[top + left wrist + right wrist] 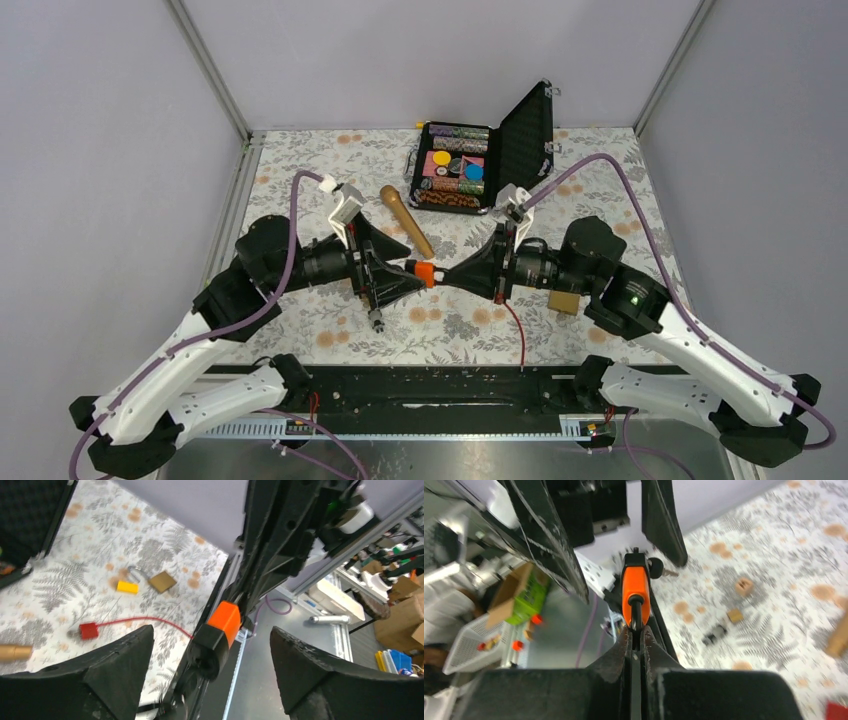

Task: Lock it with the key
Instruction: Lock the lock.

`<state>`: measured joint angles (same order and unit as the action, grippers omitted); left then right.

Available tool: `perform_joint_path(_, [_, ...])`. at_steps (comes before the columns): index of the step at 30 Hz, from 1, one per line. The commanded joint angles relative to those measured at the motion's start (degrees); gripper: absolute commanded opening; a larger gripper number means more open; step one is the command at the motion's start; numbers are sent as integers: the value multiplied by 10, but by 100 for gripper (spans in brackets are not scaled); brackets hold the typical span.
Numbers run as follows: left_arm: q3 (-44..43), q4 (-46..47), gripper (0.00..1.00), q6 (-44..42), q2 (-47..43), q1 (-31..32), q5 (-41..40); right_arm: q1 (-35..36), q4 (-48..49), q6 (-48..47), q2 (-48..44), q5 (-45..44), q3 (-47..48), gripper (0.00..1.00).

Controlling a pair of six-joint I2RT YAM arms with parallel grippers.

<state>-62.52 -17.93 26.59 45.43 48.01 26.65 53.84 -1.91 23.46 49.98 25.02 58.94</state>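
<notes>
Top external view: black case (525, 125) stands open at the worktop's (620, 190) far edge, with rows of coloured chips (455, 165) inside. A wooden rod (406, 220) lies just beside it. Over mid-worktop is the orange padlock (425, 272), with the right tool (634, 630) clenched on its black shackle. The left tool (211, 635) is released, fingers either side, not touching. The key (658, 569) shows at the padlock's far end.

Above the middle of the floral-cloth table (600, 170), the orange block-shaped padlock (425, 273) sits between the 2 end effectors. The left end effector (403, 272) is on its left and the right end effector (634, 631) on its right. Behind them lies a wooden cylinder (405, 220). Further back and to the right stands the open black hinged case (525, 130). A tan square block (565, 301) lies just on the near side of the right arm.
</notes>
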Motion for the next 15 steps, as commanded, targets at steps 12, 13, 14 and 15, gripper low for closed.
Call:
perform_joint_path(12, [-39, -115, 87, -208, 61, -1, 117, 3, -331, -288, 6, 108, 111, 0])
perform_joint_path(13, [-34, -114, 85, -214, 70, 1, 129, 3, -337, -294, 14, 118, 113, 0])
perform_joint_path(14, [-30, -114, 83, -220, 80, 3, 145, 3, -340, -297, 22, 127, 115, 0])
perform_joint_path(15, [-26, -114, 82, -226, 88, 5, 164, 3, -341, -298, 27, 129, 116, 0])
